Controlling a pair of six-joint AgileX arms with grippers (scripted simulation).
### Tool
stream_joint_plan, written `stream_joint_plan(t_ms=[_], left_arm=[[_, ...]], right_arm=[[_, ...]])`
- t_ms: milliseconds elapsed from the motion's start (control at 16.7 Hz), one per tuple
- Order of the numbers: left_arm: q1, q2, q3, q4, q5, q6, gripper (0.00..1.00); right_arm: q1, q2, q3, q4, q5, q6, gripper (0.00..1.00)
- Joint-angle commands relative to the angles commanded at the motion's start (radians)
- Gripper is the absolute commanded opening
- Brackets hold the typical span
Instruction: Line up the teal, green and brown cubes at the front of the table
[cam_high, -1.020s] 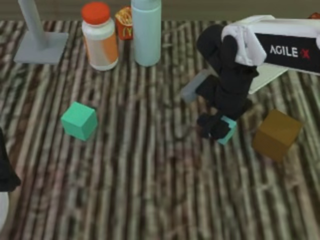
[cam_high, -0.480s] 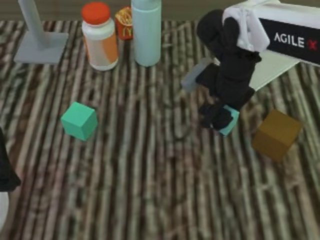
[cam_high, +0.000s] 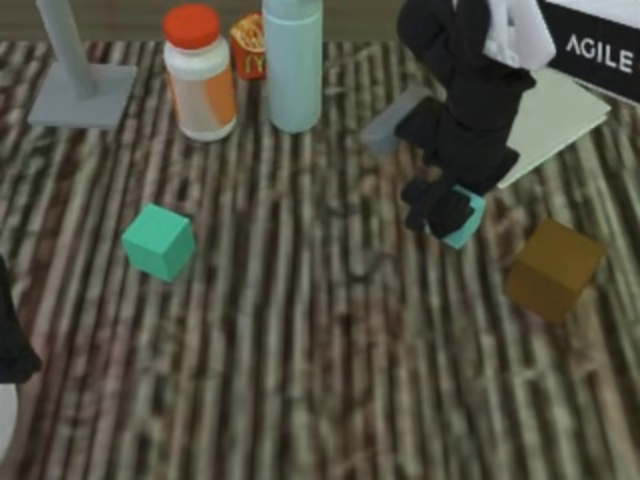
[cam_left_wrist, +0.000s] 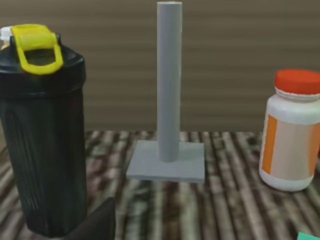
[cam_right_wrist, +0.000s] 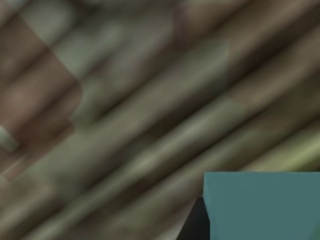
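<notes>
Quick count of the table (cam_high: 300, 380): three cubes total — one mint-green cube (cam_high: 158, 241) around 9 o'clock, one teal cube (cam_high: 466, 220) and one mustard-brown cube (cam_high: 553, 269) both toward 3. One red-capped pill bottle (cam_high: 199, 72), one pale teal bottle (cam_high: 293, 62), one red-and-yellow box (cam_high: 247, 45), all up near 12. One grey post stand (cam_high: 80, 80), one black shaker bottle (cam_left_wrist: 42, 130), one pale flat book (cam_high: 555, 115). Two arms.

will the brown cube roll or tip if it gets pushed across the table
Probably neither: the brown cube sits flat on the table, so it should slide. It looks rigid, unlikely to deform. Its matte faces suggest decent grip for fingers, though as the largest cube it needs a wide opening.
</notes>
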Motion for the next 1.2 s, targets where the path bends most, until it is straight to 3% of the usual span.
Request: stream_joint_plan(t_ms=[300, 780, 1200], left_arm=[[0.0, 0.0, 0.0, 0.0, 0.0, 0.0, 1.0], [0.0, 0.0, 0.0, 0.0, 0.0, 0.0, 1.0], [0.0, 0.0, 0.0, 0.0, 0.0, 0.0, 1.0]], right_arm=[[0.058, -0.104, -0.116, 0.03, -0.003, -0.074, 0.0], [0.26, -0.456, -0.598, 0.122, -0.013, -0.335, 0.0], [0.295, -0.516, -0.662, 0.136, -0.015, -0.383, 0.0]])
